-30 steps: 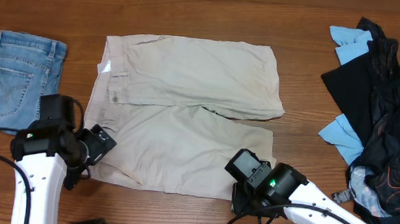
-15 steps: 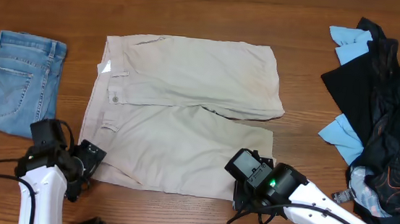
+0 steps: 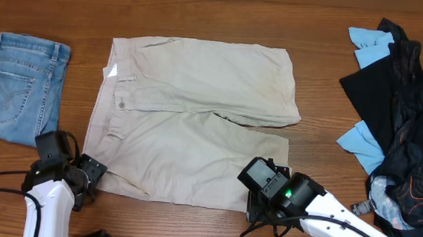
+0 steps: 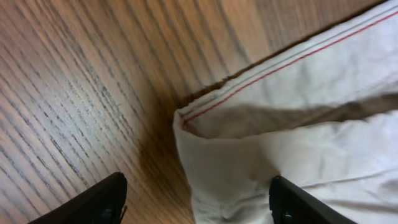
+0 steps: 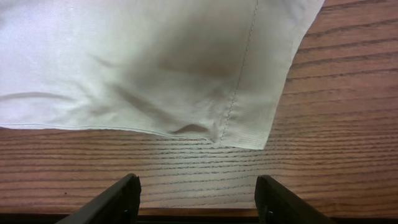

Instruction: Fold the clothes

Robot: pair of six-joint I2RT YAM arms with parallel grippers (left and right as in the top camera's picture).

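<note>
Khaki shorts (image 3: 196, 121) are lying flat in the middle of the tabletop (image 3: 326, 36), spread open. The waistband points to 9 o'clock and both legs run out toward 3 o'clock. I can see the button (image 3: 122, 104) on the waistband and the small white label (image 3: 111, 70) just above it at the edge. The far leg lies smooth, and the near leg sits below it with a few soft wrinkles.

My left claw (image 4: 196, 186) is at the shorts' 7 o'clock corner. Its wrist camera shows the two fingers spread wide, nothing gripped, and the waistband corner with its red stitch line in the gap between them. Whether a finger touches the cloth, I cannot tell.

My right claw (image 5: 197, 186) is at the 5 o'clock corner, by the near leg's hem. Its fingers are wide apart too and holding nothing. The hem corner lies just ahead of the tips, with bare wood between them.

Out at 9 o'clock, a folded pair of denim shorts (image 3: 18, 86) sits apart from the khaki pair. Over at 3 o'clock, a heap of black and sky-blue garments (image 3: 403, 127) is piled along the tabletop edge.
</note>
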